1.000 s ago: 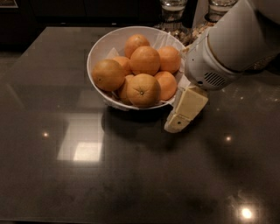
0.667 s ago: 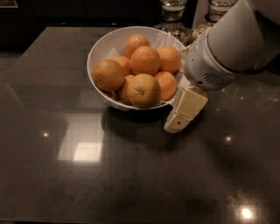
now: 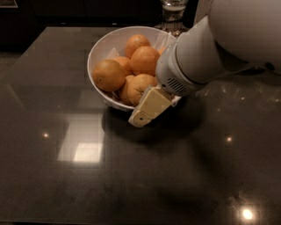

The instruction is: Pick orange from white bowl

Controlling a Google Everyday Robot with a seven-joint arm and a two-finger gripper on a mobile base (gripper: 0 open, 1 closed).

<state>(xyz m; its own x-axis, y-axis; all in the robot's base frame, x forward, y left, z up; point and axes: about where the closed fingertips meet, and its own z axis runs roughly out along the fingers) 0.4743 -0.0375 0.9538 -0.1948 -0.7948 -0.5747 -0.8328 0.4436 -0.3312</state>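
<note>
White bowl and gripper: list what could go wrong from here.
1. The gripper sits at the front rim of the white bowl; pressing on could shove or tip the bowl on the glossy table.
2. The oranges are heaped; taking the front orange may roll its neighbours out.
3. The arm hides the bowl's right side.

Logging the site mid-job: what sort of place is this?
Probably a kitchen or café counter: dark polished countertop, white bowl of oranges, a glass jar behind. The gripper sits at the bowl's front rim.
</note>
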